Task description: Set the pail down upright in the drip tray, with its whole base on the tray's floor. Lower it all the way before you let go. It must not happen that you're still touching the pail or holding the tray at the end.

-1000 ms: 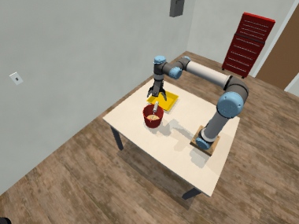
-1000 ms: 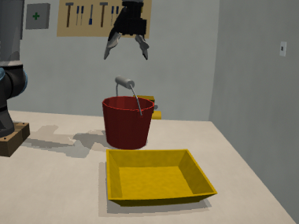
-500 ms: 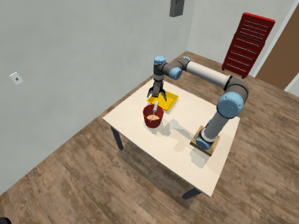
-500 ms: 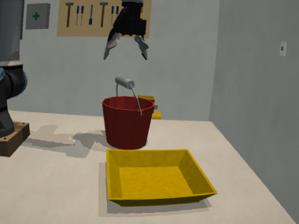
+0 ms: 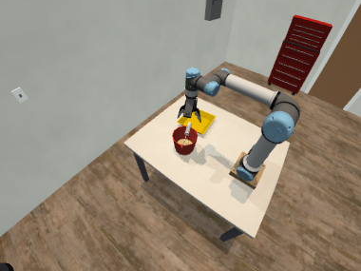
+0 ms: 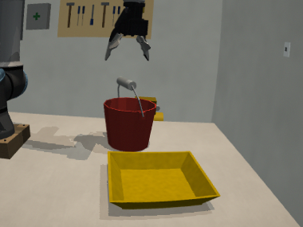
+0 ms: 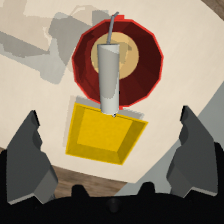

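Note:
A red pail [image 6: 129, 123] stands upright on the table, its wire bail raised with a grey grip [image 6: 126, 83] at the top. It also shows in the top view [image 5: 184, 141] and in the wrist view [image 7: 119, 61]. A yellow drip tray [image 6: 157, 180] lies empty on the table beside the pail, also seen in the top view [image 5: 197, 120] and the wrist view [image 7: 104, 132]. My gripper [image 6: 127, 48] is open and empty, hanging above the pail's grip with a clear gap. In the wrist view the grip [image 7: 109, 77] lies between my two spread jaws.
The arm's base sits on a wooden block [image 5: 248, 171] on the table. A small yellow object [image 6: 158, 115] lies behind the pail. The table edge [image 6: 255, 172] runs close to the tray. A red drawer cabinet [image 5: 300, 54] stands by the far wall.

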Robot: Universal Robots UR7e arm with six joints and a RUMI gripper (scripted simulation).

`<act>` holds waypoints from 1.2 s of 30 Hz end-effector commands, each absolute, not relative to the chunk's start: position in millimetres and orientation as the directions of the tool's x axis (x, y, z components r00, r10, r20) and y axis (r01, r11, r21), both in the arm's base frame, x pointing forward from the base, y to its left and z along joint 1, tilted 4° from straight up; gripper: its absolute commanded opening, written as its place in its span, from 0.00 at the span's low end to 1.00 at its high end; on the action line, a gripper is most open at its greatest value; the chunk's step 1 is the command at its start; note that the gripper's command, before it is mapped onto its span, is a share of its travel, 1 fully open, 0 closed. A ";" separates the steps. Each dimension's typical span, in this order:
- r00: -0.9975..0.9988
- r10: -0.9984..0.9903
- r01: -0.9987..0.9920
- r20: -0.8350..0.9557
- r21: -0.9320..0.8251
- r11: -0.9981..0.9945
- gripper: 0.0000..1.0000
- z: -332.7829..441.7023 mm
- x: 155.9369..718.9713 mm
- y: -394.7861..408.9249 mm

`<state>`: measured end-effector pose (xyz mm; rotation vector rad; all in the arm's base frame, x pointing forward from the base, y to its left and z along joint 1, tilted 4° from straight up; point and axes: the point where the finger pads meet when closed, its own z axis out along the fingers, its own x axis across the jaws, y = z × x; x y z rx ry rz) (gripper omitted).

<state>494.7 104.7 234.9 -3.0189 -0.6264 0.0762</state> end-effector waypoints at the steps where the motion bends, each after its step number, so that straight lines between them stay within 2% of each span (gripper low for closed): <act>1: 0.916 0.399 0.396 -0.035 -0.066 -0.916 1.00 235.4 495.0 104.7; 36: 0.917 0.398 0.395 -0.035 -0.065 -0.916 1.00 214.1 493.8 105.6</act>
